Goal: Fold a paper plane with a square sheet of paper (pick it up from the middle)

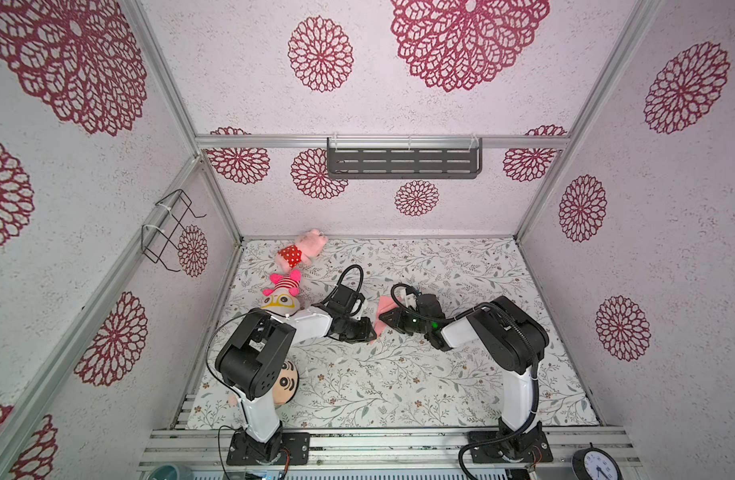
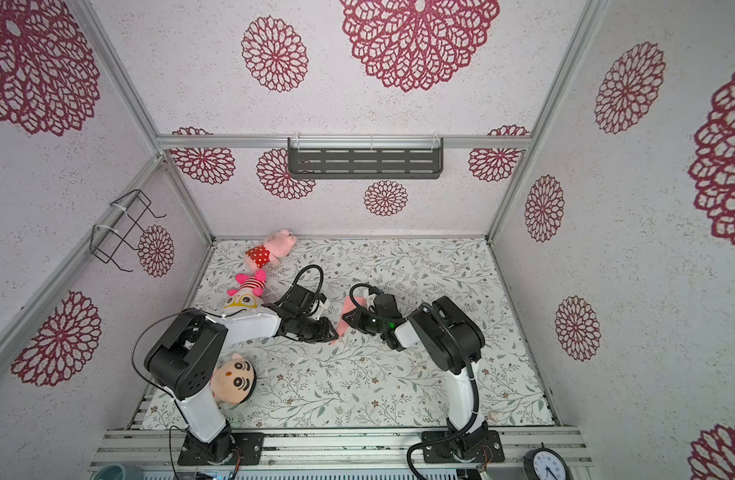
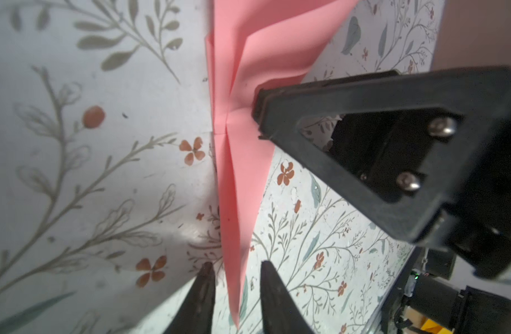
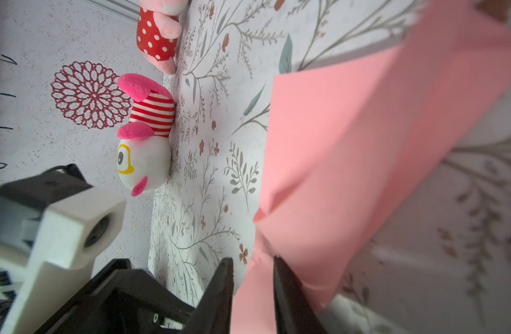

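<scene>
Floral-print table (image 1: 399, 374), centre of both top views: two arms meet.
Right gripper (image 4: 252, 277) stands part open at the paper plane (image 3: 239, 162); left gripper (image 3: 235, 269) stands apart around its tip.

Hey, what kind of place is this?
Probably a robot test booth dressed up as a room: aluminium frame holding flower-patterned wall panels, two arms bolted to a rail, plush toys as props.

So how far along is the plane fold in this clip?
Mostly done: the pink paper is already a pointed dart with a centre crease and layered wings. In hand: the right gripper is part open around its side, the paper resting on the table, while the left gripper straddles the nose with its jaws apart. Left: a final wing crease perhaps.
</scene>
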Tool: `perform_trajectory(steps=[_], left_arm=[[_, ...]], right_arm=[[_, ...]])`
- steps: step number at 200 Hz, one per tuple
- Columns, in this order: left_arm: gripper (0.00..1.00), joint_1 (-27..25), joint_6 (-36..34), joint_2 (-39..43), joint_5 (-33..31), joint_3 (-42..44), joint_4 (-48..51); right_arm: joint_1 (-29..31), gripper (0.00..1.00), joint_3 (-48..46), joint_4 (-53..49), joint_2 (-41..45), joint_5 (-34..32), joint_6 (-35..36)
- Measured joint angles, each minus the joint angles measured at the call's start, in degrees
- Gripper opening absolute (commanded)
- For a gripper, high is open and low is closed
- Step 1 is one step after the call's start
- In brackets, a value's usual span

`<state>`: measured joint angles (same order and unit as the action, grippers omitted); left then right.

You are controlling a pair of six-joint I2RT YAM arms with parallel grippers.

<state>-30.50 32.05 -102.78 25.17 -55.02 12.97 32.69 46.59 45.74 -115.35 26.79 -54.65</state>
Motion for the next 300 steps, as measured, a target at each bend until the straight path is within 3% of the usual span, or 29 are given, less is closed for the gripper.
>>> perform_trajectory(steps=[27, 61, 129, 235, 300], left_arm=[[0.32, 0.0, 0.5, 3.0, -1.1, 0.0, -0.6], [0.17, -0.1, 1.1, 3.5, -1.6, -0.8, -2.1], [0.01, -2.1, 0.1, -3.5, -1.5, -7.1, -1.0], [0.0, -2.3, -1.4, -6.8, -3.1, -8.0, 4.2], [0.0, -2.5, -1.9, -6.9, -3.5, -8.2, 5.0]], right_arm=[[0.0, 0.29, -0.3, 0.6, 0.0, 0.3, -0.5], [0.0, 0.28, -0.5, 0.9, 0.0, 0.4, -1.0], [0.0, 0.25, -1.2, 1.8, 0.0, 0.5, -2.3], [-0.2, 0.27, -2.3, -3.6, 4.8, -0.2, 0.3], [-1.4, 0.37, -0.7, -17.7, 11.9, -7.1, 11.8]])
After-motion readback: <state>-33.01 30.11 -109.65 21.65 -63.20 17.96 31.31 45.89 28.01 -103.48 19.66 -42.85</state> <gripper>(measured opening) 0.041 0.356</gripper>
